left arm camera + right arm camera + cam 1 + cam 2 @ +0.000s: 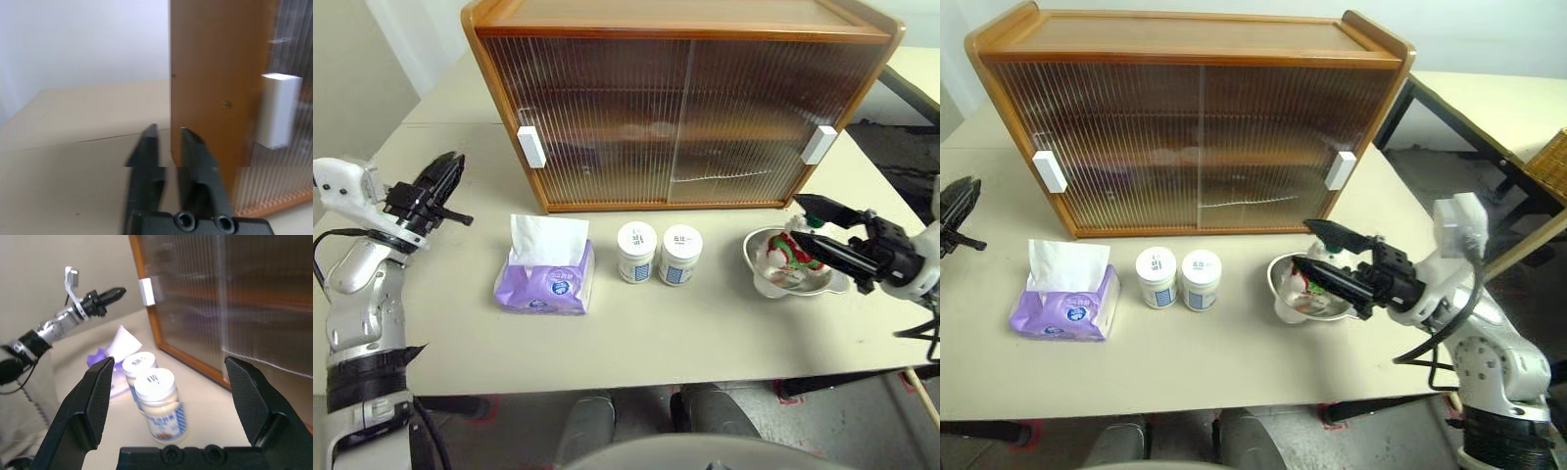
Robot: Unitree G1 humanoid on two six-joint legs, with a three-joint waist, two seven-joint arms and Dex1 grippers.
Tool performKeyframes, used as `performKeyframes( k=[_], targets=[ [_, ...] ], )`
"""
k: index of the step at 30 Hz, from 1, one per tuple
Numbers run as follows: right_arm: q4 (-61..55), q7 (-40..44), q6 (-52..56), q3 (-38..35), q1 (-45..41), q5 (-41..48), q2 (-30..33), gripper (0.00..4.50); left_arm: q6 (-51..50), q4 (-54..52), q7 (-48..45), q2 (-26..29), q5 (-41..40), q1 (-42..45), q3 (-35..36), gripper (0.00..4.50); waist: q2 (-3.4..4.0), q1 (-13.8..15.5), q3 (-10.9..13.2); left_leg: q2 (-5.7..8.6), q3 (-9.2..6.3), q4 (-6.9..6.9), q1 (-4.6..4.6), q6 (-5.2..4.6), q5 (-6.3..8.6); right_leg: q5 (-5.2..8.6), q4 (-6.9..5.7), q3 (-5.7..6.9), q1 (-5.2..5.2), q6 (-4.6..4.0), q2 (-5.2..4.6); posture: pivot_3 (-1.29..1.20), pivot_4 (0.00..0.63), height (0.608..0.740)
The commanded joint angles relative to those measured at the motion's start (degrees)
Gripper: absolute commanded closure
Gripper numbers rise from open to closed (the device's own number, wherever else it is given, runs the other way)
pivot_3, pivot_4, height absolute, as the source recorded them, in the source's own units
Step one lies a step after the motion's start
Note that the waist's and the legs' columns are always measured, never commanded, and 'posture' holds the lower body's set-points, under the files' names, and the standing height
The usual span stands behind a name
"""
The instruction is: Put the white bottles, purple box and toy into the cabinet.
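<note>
1. Left eye view: cabinet at the back of the table, both sliding doors shut.
2. Purple box in front of cabinet's left handle; white bottles touching side by side, in front of cabinet's middle.
3. Toy lies in shiny dish, in front of cabinet's right end.
4. Left pincer slightly open, empty, left of cabinet.
5. Right pincer spread wide, empty, above the dish.

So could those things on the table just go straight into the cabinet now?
No. Both ribbed sliding doors of the cabinet are shut, standing between the shelves and the bottles, tissue box and toy.
</note>
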State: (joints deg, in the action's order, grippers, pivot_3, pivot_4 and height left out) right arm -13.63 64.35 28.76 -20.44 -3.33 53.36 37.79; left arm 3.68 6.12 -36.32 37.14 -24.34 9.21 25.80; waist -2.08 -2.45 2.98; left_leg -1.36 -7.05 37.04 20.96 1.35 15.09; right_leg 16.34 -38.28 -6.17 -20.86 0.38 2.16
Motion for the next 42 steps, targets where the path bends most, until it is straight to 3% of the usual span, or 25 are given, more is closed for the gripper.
performKeyframes(
  k=[1,13,17,42],
  targets=[
    [-1.43,-1.25,-3.57,3.0,-1.74,-2.96,-2.87,0.0,0.45,-3.3,-2.16,0.39,3.84,-2.04,-5.07,4.42,0.17,0.66,0.21,0.0,-0.04,-0.01,0.0,0.0,0.0,-0.01,0.01,0.0,0.0,-0.02,0.01,-0.03,0.1,0.74],
    [-4.14,-0.2,-9.87,4.47,2.55,-5.87,-5.88,0.0,-2.38,-8.15,1.14,-0.25,4.45,-3.34,-5.59,4.42,0.35,2.2,0.43,-0.04,-0.14,-0.1,0.08,0.12,0.05,0.1,0.01,-0.03,-0.11,-0.09,0.05,-0.02,0.089,0.74],
    [-3.39,-0.76,-10.92,5.93,0.56,-6.92,-7.26,0.0,-4.5,-5.58,5.01,-0.79,9.11,-0.53,-8.84,4.42,0.35,2.2,0.43,-0.04,-0.13,-0.1,0.02,0.13,0.04,0.05,0.0,-0.01,-0.05,-0.11,0.06,-0.02,0.087,0.74],
    [-8.63,-7.19,-6.38,7.74,-3.04,-4.77,-6.33,0.0,-3.08,-0.28,5.76,-5.27,12.37,9.26,-13.9,4.42,0.33,2.3,0.41,-0.03,-0.19,0.2,-0.01,0.15,0.02,-0.18,0.01,0.0,0.12,0.14,0.08,-0.04,0.069,0.74]
  ],
)
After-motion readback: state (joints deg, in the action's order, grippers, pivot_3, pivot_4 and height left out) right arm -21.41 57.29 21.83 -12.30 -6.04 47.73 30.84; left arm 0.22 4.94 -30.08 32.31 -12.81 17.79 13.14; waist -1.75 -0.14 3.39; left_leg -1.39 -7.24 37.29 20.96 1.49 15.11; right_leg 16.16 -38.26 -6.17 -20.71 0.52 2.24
